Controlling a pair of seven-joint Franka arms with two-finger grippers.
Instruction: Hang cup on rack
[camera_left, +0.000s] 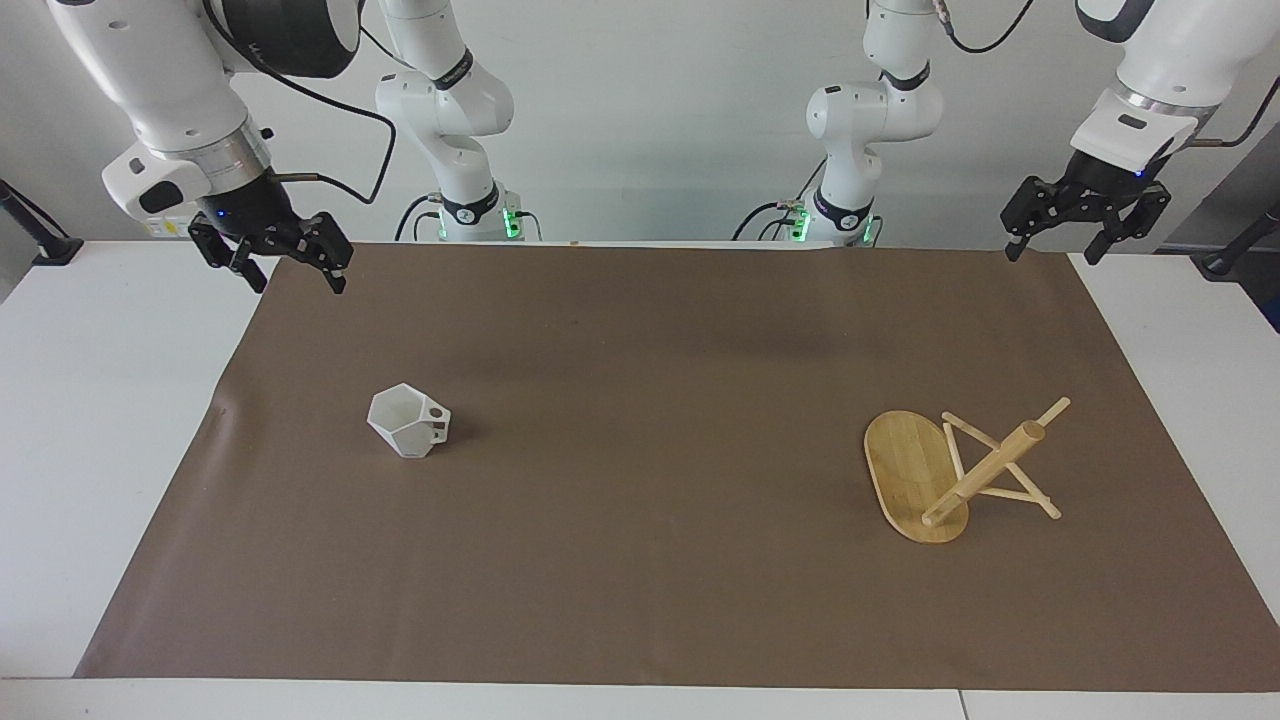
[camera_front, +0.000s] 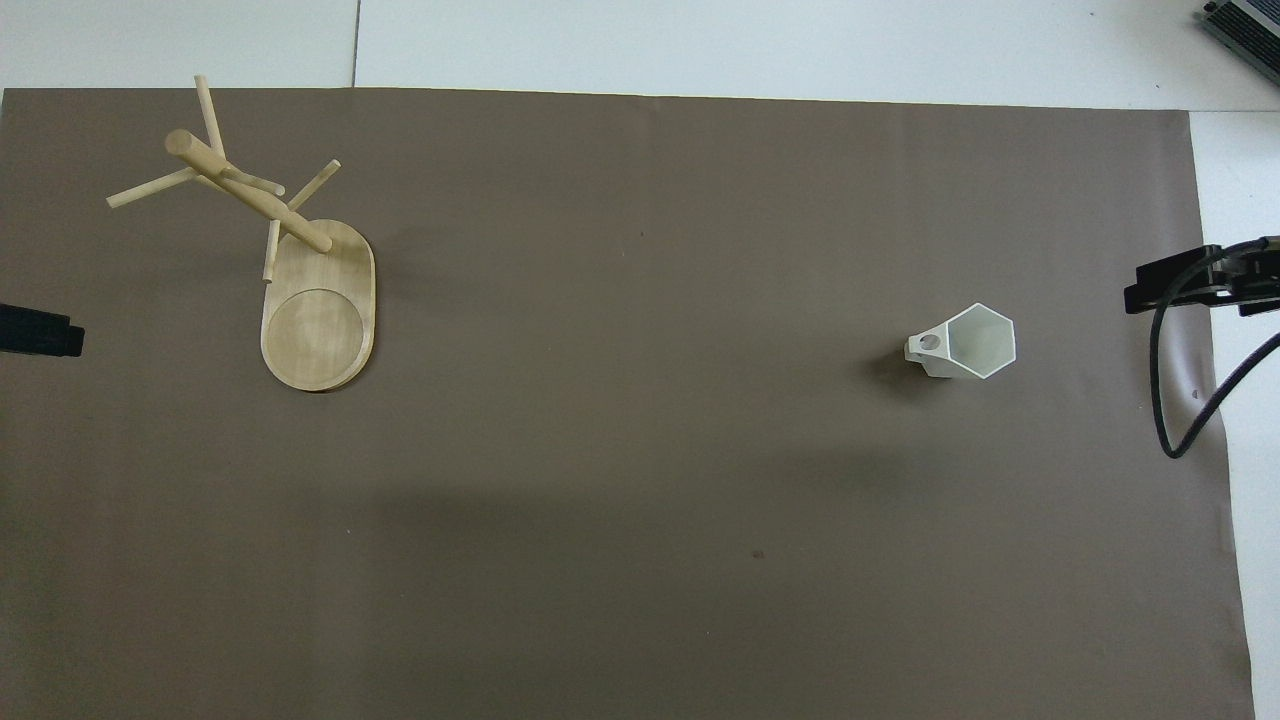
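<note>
The white faceted cup (camera_left: 408, 423) stands mouth up on the brown mat toward the right arm's end, its handle pointing toward the middle of the table; it also shows in the overhead view (camera_front: 968, 342). The bamboo rack (camera_left: 935, 470) stands upright toward the left arm's end, its post on the part of the oval base farther from the robots; it also shows in the overhead view (camera_front: 300, 270). My right gripper (camera_left: 295, 275) is open and empty, up over the mat's side edge near the cup. My left gripper (camera_left: 1055, 250) is open and empty, up over the mat's opposite side edge.
A brown mat (camera_left: 640, 560) covers most of the white table (camera_left: 90, 420). A black cable (camera_front: 1170, 400) hangs by the right gripper's tip (camera_front: 1190, 283). The left gripper's tip (camera_front: 40, 332) shows at the overhead view's edge.
</note>
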